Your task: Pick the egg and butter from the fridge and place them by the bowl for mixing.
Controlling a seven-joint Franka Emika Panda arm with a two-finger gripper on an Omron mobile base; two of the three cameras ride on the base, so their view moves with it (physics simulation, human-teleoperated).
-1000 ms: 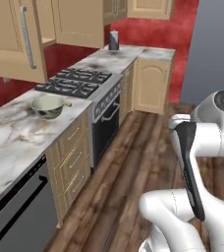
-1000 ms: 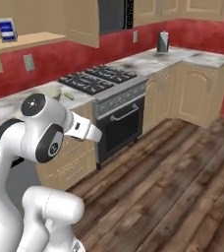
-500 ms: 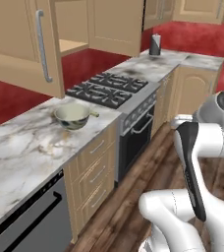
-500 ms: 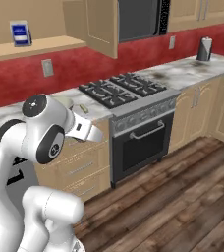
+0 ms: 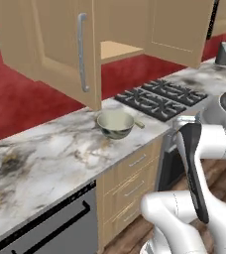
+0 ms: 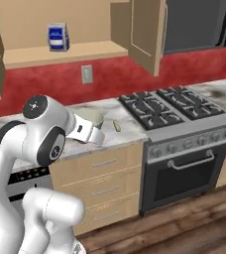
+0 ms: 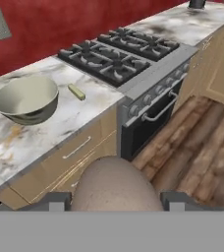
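Note:
A brownish-tan egg (image 7: pixel 115 184) sits between my gripper's (image 7: pixel 115 200) two fingertips, and the gripper is shut on it. Ahead in the hand view, the pale grey-green bowl (image 7: pixel 26 98) stands on the marble counter (image 7: pixel 1 138), left of the stove. The small yellow butter (image 7: pixel 76 91) stick lies on the counter just right of the bowl. The left base view shows the bowl (image 5: pixel 115 124) with the butter (image 5: pixel 139 124) beside it; in the right base view the bowl (image 6: pixel 90 116) is partly behind my arm, the butter (image 6: pixel 116 126) to its right. The fridge is out of view.
A gas stove (image 7: pixel 114 54) with an oven (image 6: pixel 184 168) below adjoins the counter on the right. Open wooden cabinet doors (image 5: pixel 80 49) hang above the counter. A blue-labelled box (image 6: pixel 57 37) stands on the shelf. Drawers (image 6: pixel 102 176), a dishwasher (image 5: pixel 50 228) and wooden floor (image 7: pixel 197 142) lie below.
The base has driven, so both base views shifted: the counter with the bowl and the stove are now closer and more head-on. The grip looks unchanged.

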